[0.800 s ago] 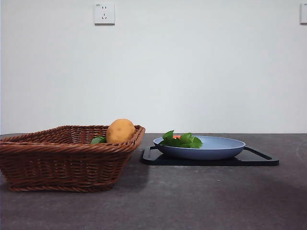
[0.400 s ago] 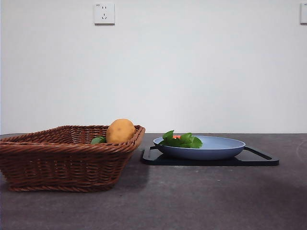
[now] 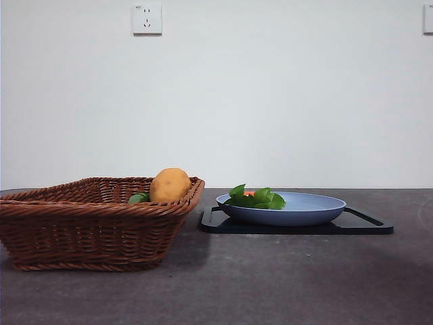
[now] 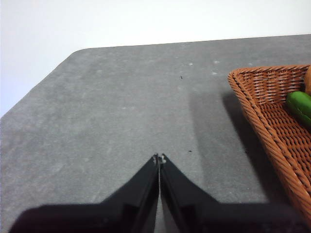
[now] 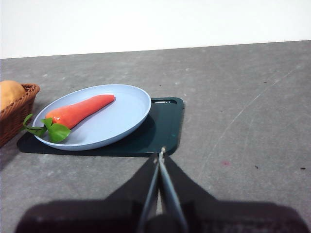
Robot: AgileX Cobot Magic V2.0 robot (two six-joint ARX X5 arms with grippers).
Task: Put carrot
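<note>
The carrot (image 5: pixel 80 110), orange-red with green leaves (image 3: pixel 257 198), lies in a light blue plate (image 5: pixel 121 119) that rests on a dark tray (image 3: pixel 365 223). My right gripper (image 5: pixel 160 154) is shut and empty, hovering over the table short of the tray's near edge, apart from the carrot. Beside the wicker basket's (image 4: pixel 265 111) outer wall, my left gripper (image 4: pixel 159 158) is shut over bare table with nothing in it. Neither arm appears in the front view.
The wicker basket (image 3: pixel 95 220) stands left of the tray and holds a round yellow-orange ball (image 3: pixel 170 185) and a small green item (image 4: pixel 299 104). Dark grey table extends around both; a white wall with a socket (image 3: pixel 147 19) lies behind.
</note>
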